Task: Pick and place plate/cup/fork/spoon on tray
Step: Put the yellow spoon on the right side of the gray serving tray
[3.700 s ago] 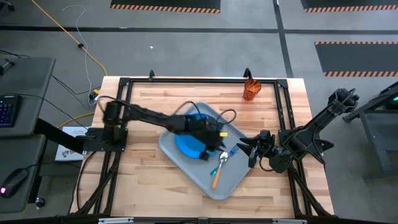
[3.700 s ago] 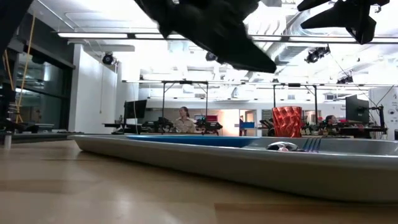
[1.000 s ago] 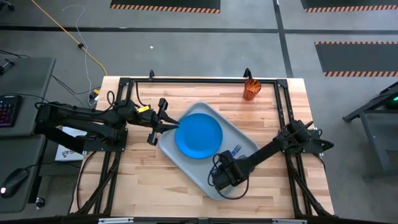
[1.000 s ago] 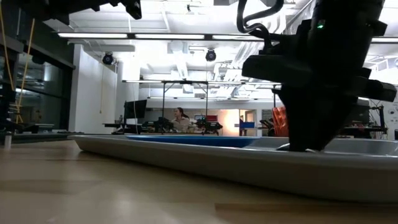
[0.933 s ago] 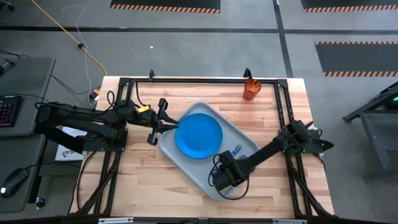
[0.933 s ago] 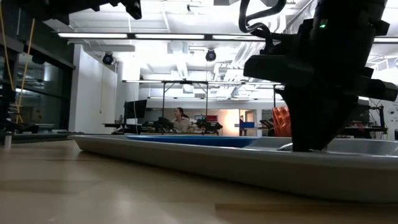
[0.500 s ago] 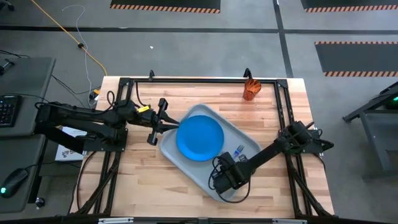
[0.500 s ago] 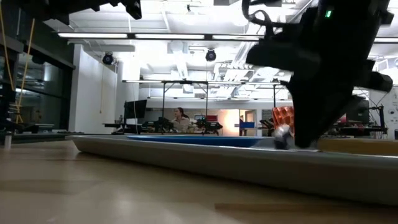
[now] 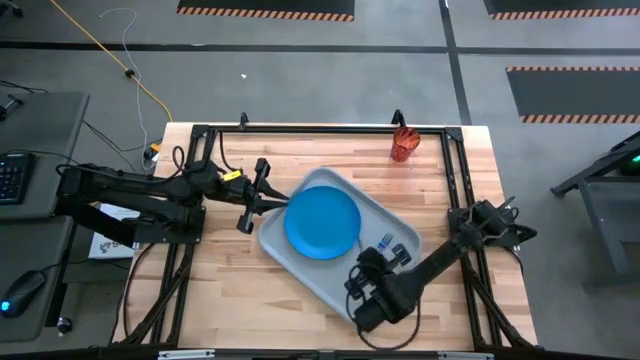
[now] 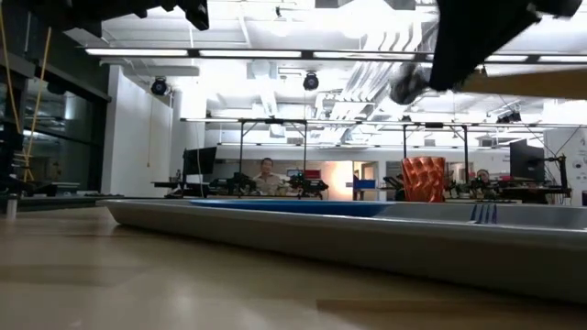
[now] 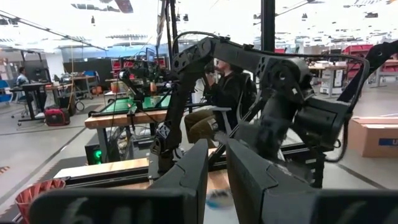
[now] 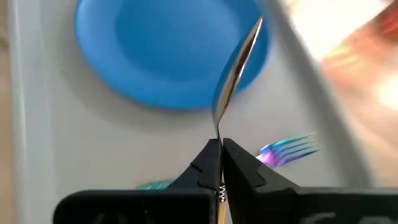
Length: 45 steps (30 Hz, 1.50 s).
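Observation:
The pale grey tray (image 9: 310, 275) lies skewed in the middle of the table, with the blue plate (image 9: 322, 223) flat on its far half. The fork (image 9: 386, 242) lies on the tray's right part, its tines (image 12: 292, 148) showing in the right wrist view. My right gripper (image 12: 219, 149) hangs over the tray's near right corner (image 9: 365, 288), shut on the spoon (image 12: 235, 68). The red-orange cup (image 9: 402, 143) stands on the table at the far right. My left gripper (image 9: 262, 200) waits by the tray's left rim, its fingers (image 11: 249, 180) a narrow gap apart with nothing between them. My right gripper pinches the spoon between its two fingertips at the neck (image 12: 217, 132), where the metal meets the orange handle (image 12: 219, 214). The handle runs back between the fingers. The fingers slant down from above. The spoon is lifted clear of the tray, bowl (image 10: 408, 87) foremost.
A black frame (image 9: 300, 128) runs round the table's edges. Bare wood lies left of and in front of the tray. Beyond the table the low view shows a person at a desk (image 10: 266, 176).
My right gripper has risen from the tray's right part and drawn toward the table's near edge, tipping and rolling as it went. The spoon, which lay on the tray, has gone up with it and now hangs well clear.

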### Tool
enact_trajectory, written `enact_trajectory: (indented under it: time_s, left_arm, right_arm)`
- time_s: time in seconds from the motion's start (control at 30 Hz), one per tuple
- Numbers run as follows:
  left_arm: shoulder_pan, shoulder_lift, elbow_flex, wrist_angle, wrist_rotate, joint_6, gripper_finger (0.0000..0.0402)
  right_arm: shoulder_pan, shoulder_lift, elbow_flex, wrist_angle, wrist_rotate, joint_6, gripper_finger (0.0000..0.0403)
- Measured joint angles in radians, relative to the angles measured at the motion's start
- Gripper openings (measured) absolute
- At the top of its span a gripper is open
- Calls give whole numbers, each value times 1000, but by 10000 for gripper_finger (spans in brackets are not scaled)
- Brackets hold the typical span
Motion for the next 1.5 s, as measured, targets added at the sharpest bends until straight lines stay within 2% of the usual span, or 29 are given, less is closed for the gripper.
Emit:
enact_trajectory:
  time_s: [0.17, 0.5, 0.67, 0.73, 0.87, 1.0, 1.1, 1.23, 1.33, 1.4, 1.5]
  left_arm:
    - [0, 0, 0, 0, 0, 0, 47]
    - [0, 0, 0, 0, -3, 7, 47]
    - [0, 0, 0, -5, -4, 19, 47]
    - [0, 0, 0, -6, -4, 19, 47]
    - [0, 0, 0, -6, -5, 19, 47]
    - [0, 0, 0, -6, -5, 44, 47]
    - [0, 0, 0, -7, -6, 52, 47]
    - [0, 0, 0, -6, -9, 53, 47]
    - [0, 0, 0, -13, -9, 52, 47]
    - [0, -12, 1, -42, -8, 45, 47]
    - [2, -73, 1, -101, -11, 45, 47]
  right_arm:
    - [23, 0, 3, -166, 139, 152, 0]
    - [-35, -1, -9, -150, 619, 138, 0]
    - [-80, -1, -9, -145, 821, 138, 0]
    - [-101, -1, -9, -144, 860, 138, 0]
    - [-142, -1, -9, -141, 834, 105, 0]
    - [-165, -1, 24, -91, 681, -77, 0]
    - [-189, -1, 60, 96, 512, -412, 0]
    - [-248, -1, 76, 479, 286, -940, 0]
    - [-283, -2, 77, 699, 184, -1218, 0]
    - [-294, -23, 76, 709, 168, -1278, 0]
    - [-304, -80, 76, 628, 171, -1240, 0]
